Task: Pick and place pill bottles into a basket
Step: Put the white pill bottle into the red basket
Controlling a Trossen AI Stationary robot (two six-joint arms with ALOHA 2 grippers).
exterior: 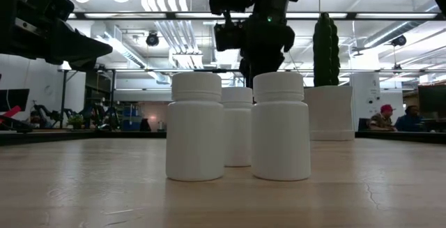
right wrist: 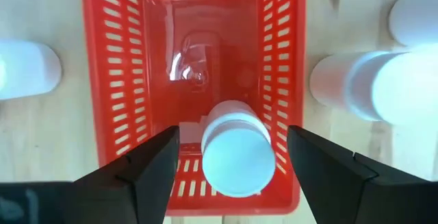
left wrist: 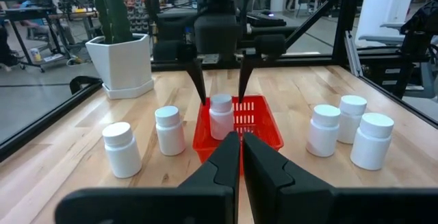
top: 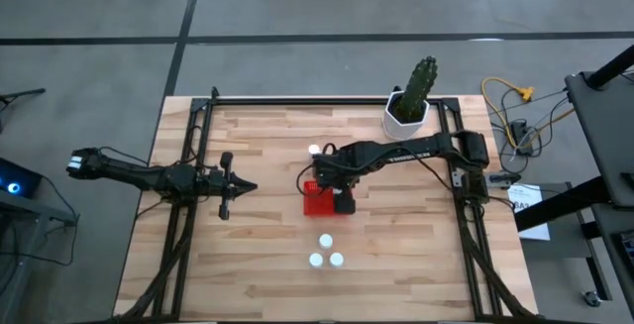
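Right wrist view: 1 bottle [right wrist: 236, 157] inside basket [right wrist: 109, 80].

A small red slotted basket [right wrist: 116, 80] sits near the middle of the table. One white pill bottle [right wrist: 236, 148] stands upright inside it, against one end wall. Three more bottles [top: 325, 254] cluster toward the near edge, two standing side by side. Two others [left wrist: 144, 138] stand just beyond the basket's far side.

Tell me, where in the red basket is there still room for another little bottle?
The basket holds one pill bottle, standing between the right claw's open fingers. The rest of its floor is bare. Outside it's crowded: bottles flank both long sides.
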